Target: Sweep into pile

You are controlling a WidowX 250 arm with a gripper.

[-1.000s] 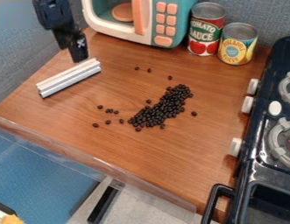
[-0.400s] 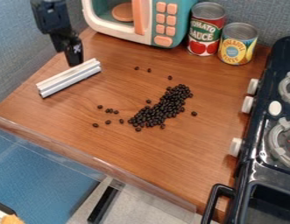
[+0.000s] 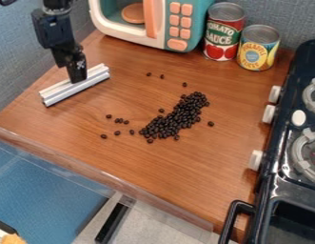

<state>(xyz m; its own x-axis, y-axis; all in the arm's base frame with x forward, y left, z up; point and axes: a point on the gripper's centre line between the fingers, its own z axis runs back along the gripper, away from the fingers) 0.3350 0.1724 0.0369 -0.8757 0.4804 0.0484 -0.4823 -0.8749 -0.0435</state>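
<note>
A teal toy microwave [image 3: 178, 28] stands at the far edge of the tabletop [image 3: 147, 167], with an orange handle [image 3: 150, 19], orange buttons, and an orange disc [image 3: 132, 13] inside. Near it, toward the far right corner, a red tomato can [image 3: 222, 35] stands upright just beside a shorter, yellow and blue pineapple can [image 3: 257, 52]. A black toy stove [image 3: 277, 167] runs along the right edge, with pale knobs [image 3: 255, 160] facing the tabletop, grey burner rings [image 3: 298, 151] on top, and a black handle [image 3: 231, 224] by the near right corner.
</note>
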